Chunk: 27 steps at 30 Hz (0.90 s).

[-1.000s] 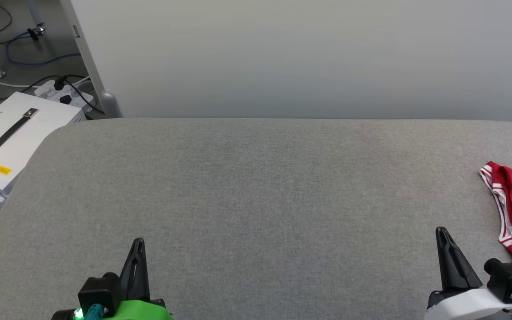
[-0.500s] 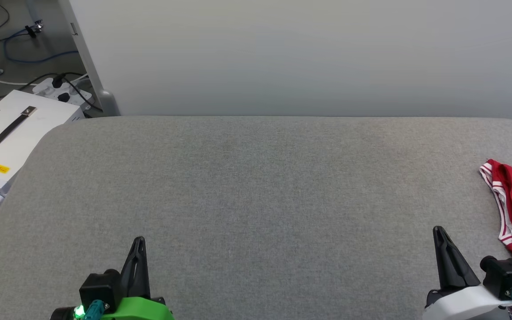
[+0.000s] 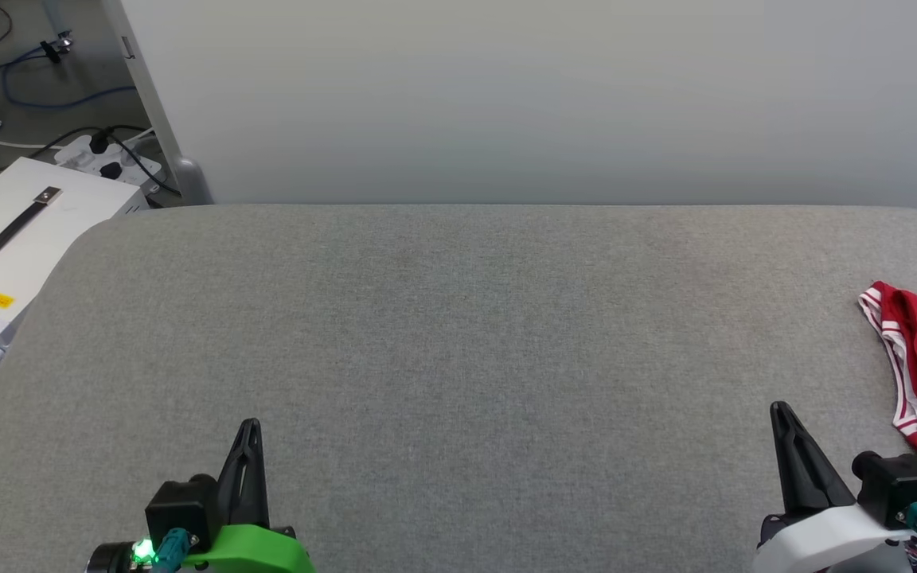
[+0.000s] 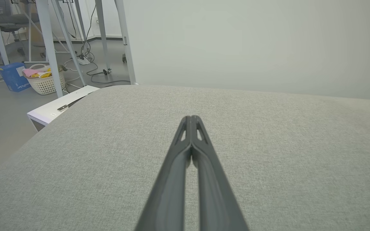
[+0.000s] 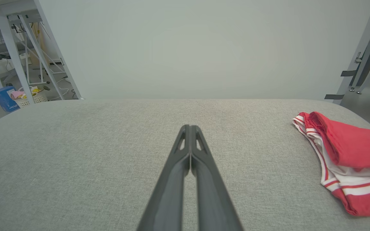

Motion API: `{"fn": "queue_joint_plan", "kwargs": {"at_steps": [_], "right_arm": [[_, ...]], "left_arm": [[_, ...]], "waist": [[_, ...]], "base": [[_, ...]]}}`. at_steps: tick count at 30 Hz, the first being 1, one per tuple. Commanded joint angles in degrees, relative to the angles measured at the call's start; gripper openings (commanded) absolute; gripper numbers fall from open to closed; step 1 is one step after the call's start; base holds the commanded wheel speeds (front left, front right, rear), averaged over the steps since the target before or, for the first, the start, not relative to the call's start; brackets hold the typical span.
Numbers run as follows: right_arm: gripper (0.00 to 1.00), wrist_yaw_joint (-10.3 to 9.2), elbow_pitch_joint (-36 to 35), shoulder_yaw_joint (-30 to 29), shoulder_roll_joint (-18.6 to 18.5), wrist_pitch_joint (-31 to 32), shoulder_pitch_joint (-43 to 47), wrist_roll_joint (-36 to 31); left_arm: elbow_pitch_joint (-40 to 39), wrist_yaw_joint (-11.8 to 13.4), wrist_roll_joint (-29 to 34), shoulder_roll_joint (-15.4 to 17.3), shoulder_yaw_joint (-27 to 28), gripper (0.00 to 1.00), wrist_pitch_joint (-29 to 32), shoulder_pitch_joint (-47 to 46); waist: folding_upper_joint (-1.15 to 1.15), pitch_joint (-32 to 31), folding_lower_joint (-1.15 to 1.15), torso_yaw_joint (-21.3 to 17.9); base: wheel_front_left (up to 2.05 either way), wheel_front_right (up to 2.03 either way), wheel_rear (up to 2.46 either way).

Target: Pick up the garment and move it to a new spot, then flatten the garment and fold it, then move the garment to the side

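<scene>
Where the wide grey fabric-covered counter [image 3: 458, 318] rounds off at its left corner, a flat white box with a dark strap handle [image 3: 13, 231] is seen beyond it, lower down. Over the counter's near left part the left gripper [image 3: 248, 434] is held low, its two long dark fingers pressed together tip to tip with nothing between them. The counter's middle is covered in a matt, finely woven cloth that looks padded, and fabric dragged across it would probably catch rather than glide. Over the counter's near right part the right gripper [image 3: 782, 415] is held the same way, pressed together and gripping nothing.

At the counter's right edge lies the red jersey-style garment with white sleeves and red-and-white striped trim [image 5: 348, 150]. It is folded into a compact, layered bundle, with a red panel lapped over a white sleeve. One stage is fitted by this: a folded bundle already set to the side. The job therefore looks done.

The knit is judged thin, limp and slippery between layers, so a shallow pinch would likely take only the top ply. The banded hems look thicker and would offer a firmer hold.
</scene>
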Motion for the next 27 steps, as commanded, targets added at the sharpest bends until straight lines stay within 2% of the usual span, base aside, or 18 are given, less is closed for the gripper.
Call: {"fn": "queue_joint_plan", "kwargs": {"at_steps": [1, 27], "right_arm": [[0.00, -0.01, -0.49, 0.17, 0.13, 0.38, -1.17, -0.60], [0.00, -0.02, -1.37, 0.48, 0.44, 3.10, -2.43, -3.05]], "left_arm": [[-0.41, 0.27, 0.55, -0.12, 0.22, 0.00, 0.43, -1.26], [-1.63, 0.49, 2.31, -0.21, 0.49, 0.00, 3.42, -2.57]], "waist": [[0.00, 0.05, 0.00, -0.02], [0.00, 0.86, 0.00, -0.30]], "base": [[0.00, 0.00, 0.00], [0.00, 0.00, 0.00]]}}
